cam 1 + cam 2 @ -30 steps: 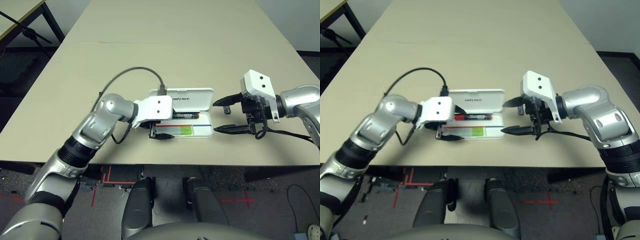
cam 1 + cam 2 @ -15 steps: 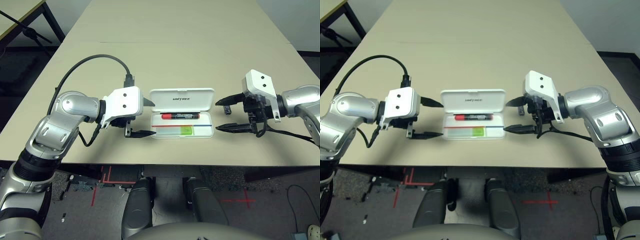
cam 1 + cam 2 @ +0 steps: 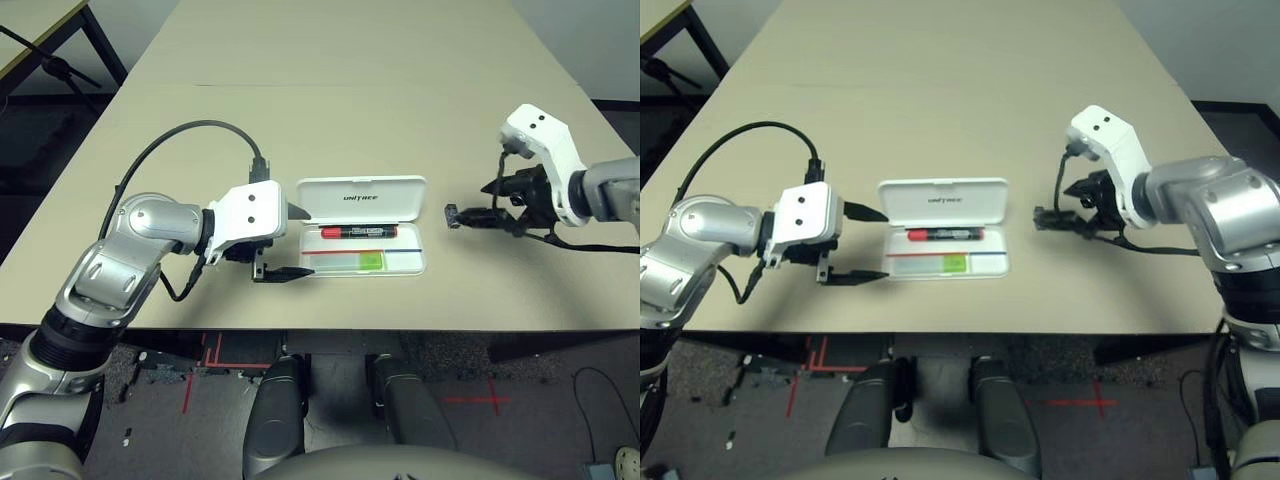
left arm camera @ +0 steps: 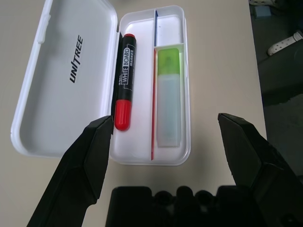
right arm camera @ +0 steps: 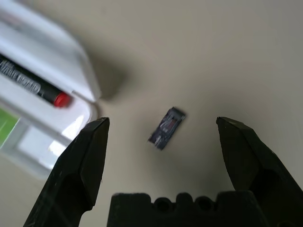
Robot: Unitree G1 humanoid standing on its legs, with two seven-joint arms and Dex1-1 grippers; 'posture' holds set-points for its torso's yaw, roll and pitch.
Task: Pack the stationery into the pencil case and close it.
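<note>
open pencil case (image 3: 362, 215) on bench (image 3: 340, 110) holding marker (image 3: 359, 232) and highlighter (image 3: 370, 261), clip (image 5: 166, 127) beside it, both end effectors (image 3: 278, 240) (image 3: 1080, 205) wide open, empty

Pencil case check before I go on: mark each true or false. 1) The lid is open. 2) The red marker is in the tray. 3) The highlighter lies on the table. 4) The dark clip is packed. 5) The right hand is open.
1) True: the pencil case lies with its lid folded back.
2) True: the red marker lies in the tray, next to the lid.
3) False: the highlighter is in the tray, beside the marker.
4) False: the dark clip lies on the table, outside the case.
5) True: the right hand is open, with the clip between its fingers, not gripped.
</note>
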